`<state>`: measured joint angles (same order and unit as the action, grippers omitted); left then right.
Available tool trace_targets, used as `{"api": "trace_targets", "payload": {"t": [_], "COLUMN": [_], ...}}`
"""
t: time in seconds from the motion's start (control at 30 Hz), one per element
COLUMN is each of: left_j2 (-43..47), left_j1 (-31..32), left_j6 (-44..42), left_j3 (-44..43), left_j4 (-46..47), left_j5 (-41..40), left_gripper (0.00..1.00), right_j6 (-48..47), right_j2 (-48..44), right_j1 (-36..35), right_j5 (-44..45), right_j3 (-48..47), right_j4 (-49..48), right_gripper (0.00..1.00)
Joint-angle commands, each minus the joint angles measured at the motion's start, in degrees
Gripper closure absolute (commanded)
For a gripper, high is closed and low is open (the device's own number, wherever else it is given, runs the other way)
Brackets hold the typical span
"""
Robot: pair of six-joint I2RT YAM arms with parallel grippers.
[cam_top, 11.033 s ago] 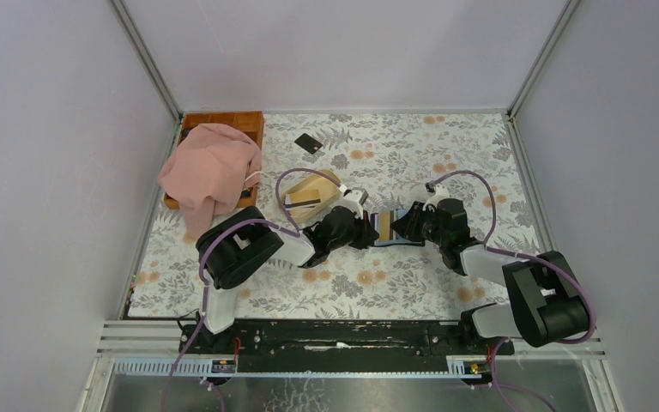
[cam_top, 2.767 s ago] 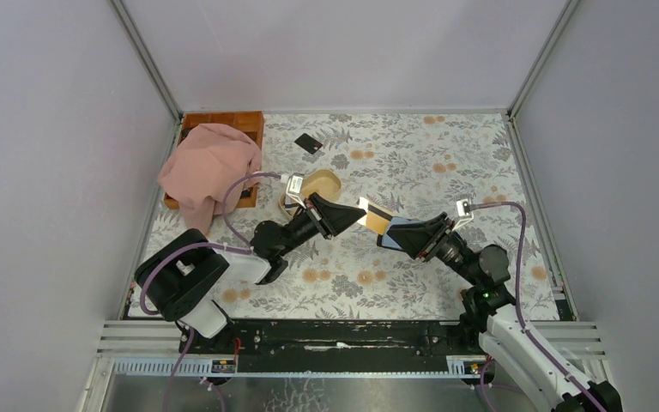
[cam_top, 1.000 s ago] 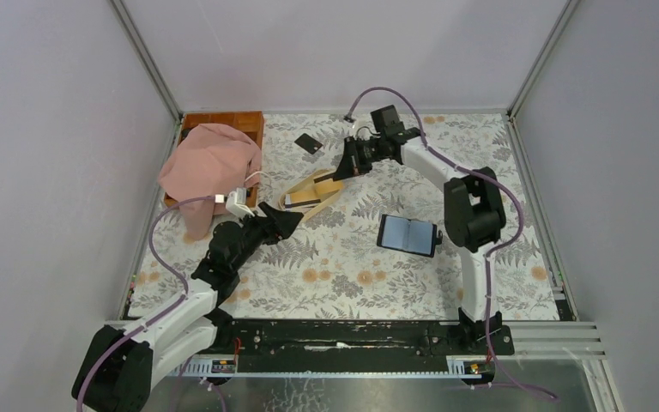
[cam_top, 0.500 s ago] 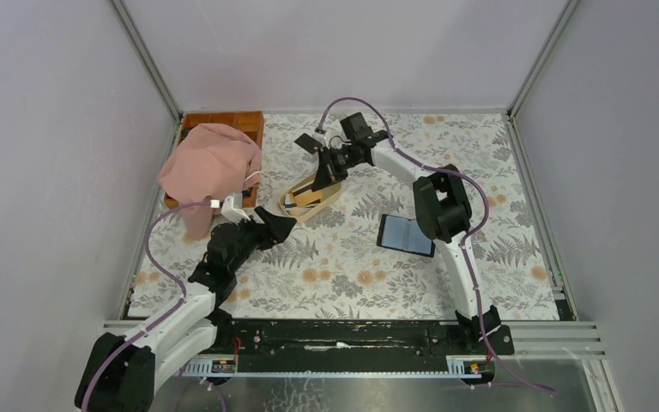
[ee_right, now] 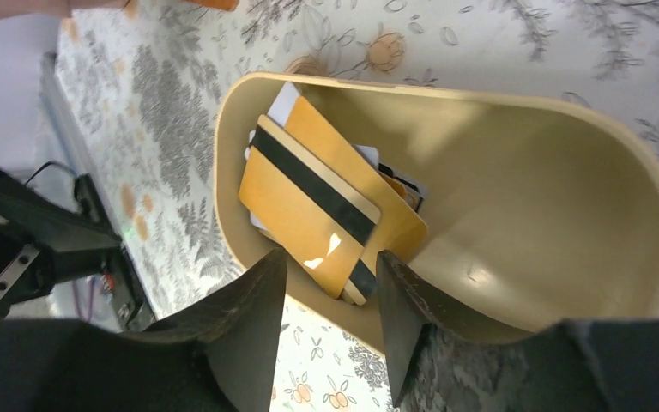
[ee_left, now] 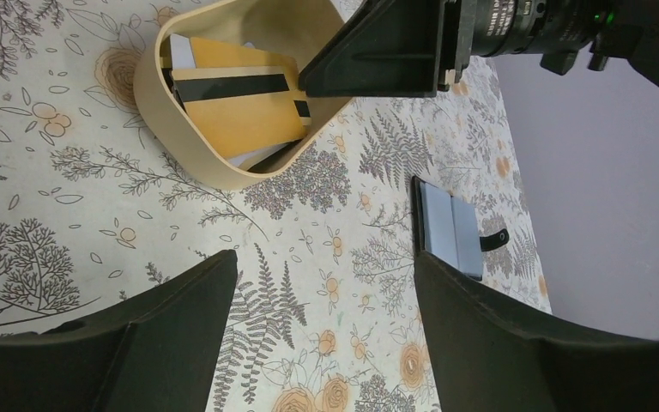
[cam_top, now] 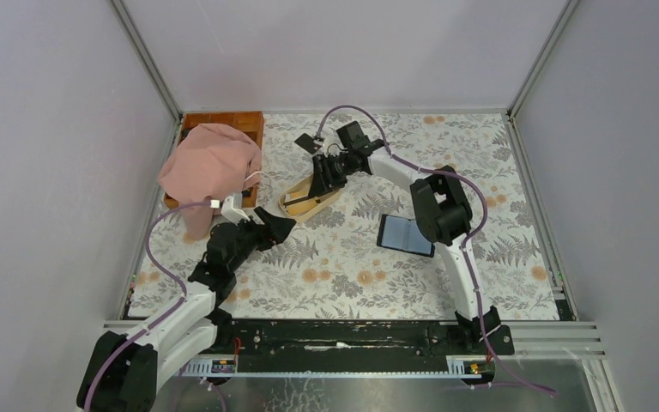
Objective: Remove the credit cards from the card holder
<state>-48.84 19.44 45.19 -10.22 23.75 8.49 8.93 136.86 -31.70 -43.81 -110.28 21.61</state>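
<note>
The jaws of the right gripper (ee_right: 330, 257) stand spread and pinch nothing, poised low over the orange credit cards with black stripes (ee_right: 309, 210), which lie stacked inside the beige oval dish (ee_right: 566, 223). The jaws of the left gripper (ee_left: 324, 256) are spread wide and empty above the floral-patterned desk (cam_top: 446, 163), at 7 o'clock from the dish in the top view. The black bifold card holder (cam_top: 407, 234) lies open on the desk, blue-grey inside up, at 4 o'clock from the dish.
</note>
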Motion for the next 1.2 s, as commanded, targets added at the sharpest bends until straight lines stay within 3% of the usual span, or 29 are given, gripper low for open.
{"api": "trace_targets", "payload": {"t": [0.0, 0.2, 0.37, 0.4, 0.5, 0.57, 0.63, 0.77, 0.9, 1.17], "left_j2": [1.05, 2.51, -0.94, -2.31, -7.12, -11.23, -16.47, -28.32, -38.32, -50.97], "left_j1": [-0.52, -0.46, 0.51, 1.38, 6.2, 10.43, 14.82, 20.94, 22.19, 23.83], "left_j6": [-1.24, -3.11, -4.29, -4.5, -5.23, -5.36, -5.46, -4.24, -1.79, -1.19], "left_j3": [0.61, -0.13, -2.04, -2.75, -4.99, -6.7, -8.8, -13.49, -18.24, -27.68], "left_j4": [1.41, 0.04, 4.18, 5.0, 8.06, 10.36, 12.79, 19.25, 25.86, 26.89], "left_j5": [1.65, 2.74, 6.97, 7.18, 6.18, 4.4, 2.54, 3.06, 6.76, 9.2], "left_gripper": [0.19, 0.25, 0.45, 0.52, 0.82, 0.92, 0.99, 1.0, 1.0, 0.96], "right_j6": [1.52, 4.41, 5.64, 6.2, 8.15, 9.31, 10.51, 12.64, 13.88, 15.47], "right_j2": [-10.32, -23.19, -36.67, -38.99, -46.2, -50.03, -53.53, -60.21, -65.2, -69.1], "right_j1": [-0.29, -0.32, -0.3, -0.29, -0.16, 0.02, 0.5, 2.96, 3.78, 5.66], "right_j5": [8.77, 19.39, 31.64, 34.56, 41.91, 44.97, 47.29, 47.86, 48.04, 49.38], "right_j3": [4.24, 16.9, 31.9, 34.99, 44.58, 50.41, 55.73, 65.69, 73.04, 80.3], "right_j4": [-8.36, -18.53, -24.34, -24.64, -24.61, -24.3, -23.75, -22.83, -22.33, -22.82], "right_gripper": [0.49, 0.49, 0.52, 0.56, 0.83, 0.97, 1.0, 1.0, 1.0, 1.0]}}
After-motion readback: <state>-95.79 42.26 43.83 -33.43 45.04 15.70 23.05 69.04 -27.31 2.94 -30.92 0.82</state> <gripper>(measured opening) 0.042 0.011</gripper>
